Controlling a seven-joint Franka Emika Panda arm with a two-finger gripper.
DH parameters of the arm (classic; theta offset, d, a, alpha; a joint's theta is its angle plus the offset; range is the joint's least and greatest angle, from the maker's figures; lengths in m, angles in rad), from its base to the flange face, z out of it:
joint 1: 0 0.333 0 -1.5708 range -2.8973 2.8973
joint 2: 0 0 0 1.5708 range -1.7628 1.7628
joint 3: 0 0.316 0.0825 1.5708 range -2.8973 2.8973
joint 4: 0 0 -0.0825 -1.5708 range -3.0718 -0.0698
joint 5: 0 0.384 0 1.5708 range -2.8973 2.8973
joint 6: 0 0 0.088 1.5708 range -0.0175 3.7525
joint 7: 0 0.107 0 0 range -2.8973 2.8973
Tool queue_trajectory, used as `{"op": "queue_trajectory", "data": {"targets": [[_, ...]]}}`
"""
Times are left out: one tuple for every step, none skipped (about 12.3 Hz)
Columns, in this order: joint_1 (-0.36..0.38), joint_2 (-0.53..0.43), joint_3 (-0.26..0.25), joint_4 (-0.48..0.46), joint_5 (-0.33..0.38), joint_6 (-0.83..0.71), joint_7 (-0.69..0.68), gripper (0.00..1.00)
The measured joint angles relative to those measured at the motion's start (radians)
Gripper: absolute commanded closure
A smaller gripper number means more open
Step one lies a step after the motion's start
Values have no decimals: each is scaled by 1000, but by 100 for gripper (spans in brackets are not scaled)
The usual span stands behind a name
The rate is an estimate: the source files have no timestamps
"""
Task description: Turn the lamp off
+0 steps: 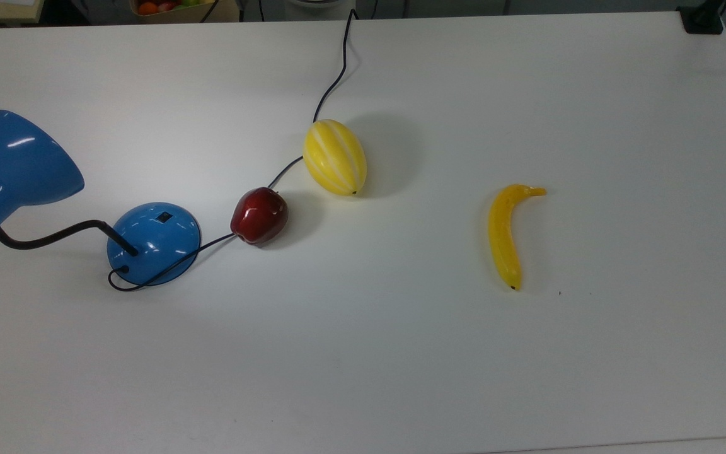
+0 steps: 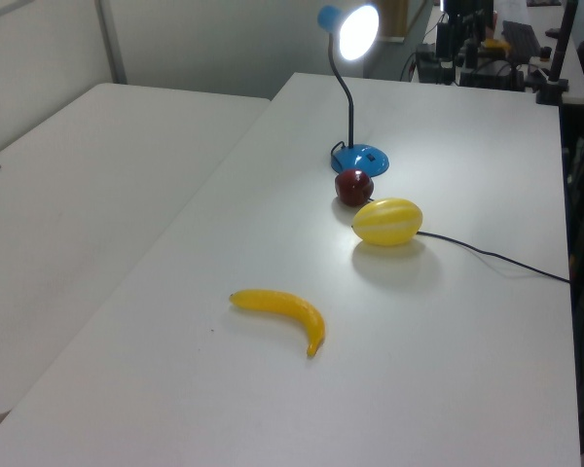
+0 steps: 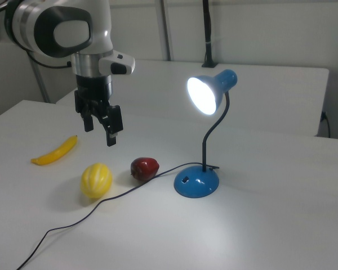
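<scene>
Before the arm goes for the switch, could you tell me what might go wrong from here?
The apple sits close beside the lamp base, so the open gripper might knock it on the way. The cord trails past the melon; snagging it could drag the lamp. The switch is small, easy to miss.
</scene>
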Motion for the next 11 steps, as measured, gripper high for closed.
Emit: {"op": "queue_trajectory", "data": {"targets": [[0, 0, 0, 0, 0, 0, 0, 0], [0, 0, 0, 0, 0, 0, 0, 0], [0, 0, 0, 0, 0, 0, 0, 0], [0, 0, 0, 0, 0, 0, 0, 0], [0, 0, 0, 0, 0, 0, 0, 0], [0, 0, 0, 0, -2, 0, 0, 0], [0, 0, 0, 0, -4, 0, 0, 0], [-2, 0, 0, 0, -5, 0, 0, 0], [-6, 0, 0, 0, -6, 0, 0, 0], [-13, 0, 0, 0, -6, 0, 0, 0], [-24, 0, 0, 0, -6, 0, 0, 0]]}}
